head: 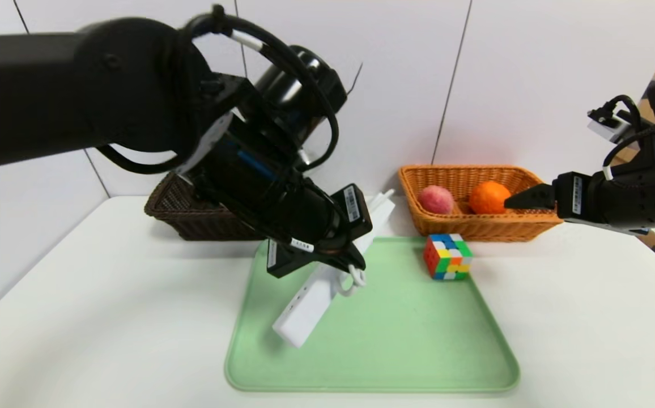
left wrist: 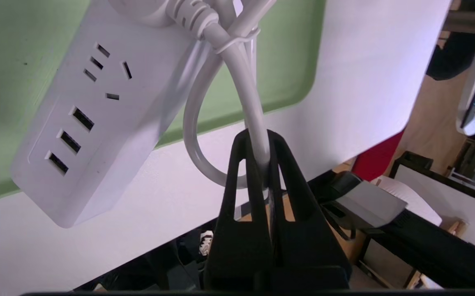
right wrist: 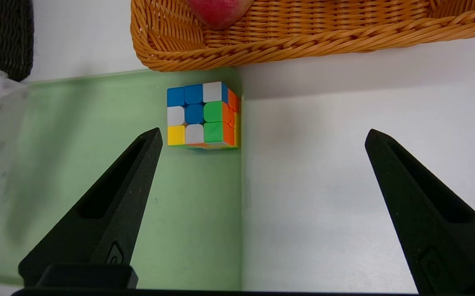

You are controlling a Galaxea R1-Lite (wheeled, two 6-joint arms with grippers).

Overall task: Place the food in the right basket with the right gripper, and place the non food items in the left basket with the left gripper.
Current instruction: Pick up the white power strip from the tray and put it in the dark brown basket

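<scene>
My left gripper [head: 356,269] is shut on the looped white cord [left wrist: 254,119] of a white power strip [head: 310,303], which hangs tilted over the left part of the green tray [head: 412,340]. The strip's sockets show in the left wrist view [left wrist: 89,119]. A colourful puzzle cube [head: 447,256] stands at the tray's far right corner, also in the right wrist view [right wrist: 202,115]. A pink peach [head: 436,199] and an orange [head: 489,197] lie in the orange wicker basket [head: 475,226]. My right gripper [head: 517,199] is open and empty, held above the table by that basket.
A dark brown wicker basket [head: 191,218] stands at the back left, partly behind my left arm. The white table [head: 106,317] ends at a wall behind the baskets. The table's front edge shows in the left wrist view [left wrist: 344,144].
</scene>
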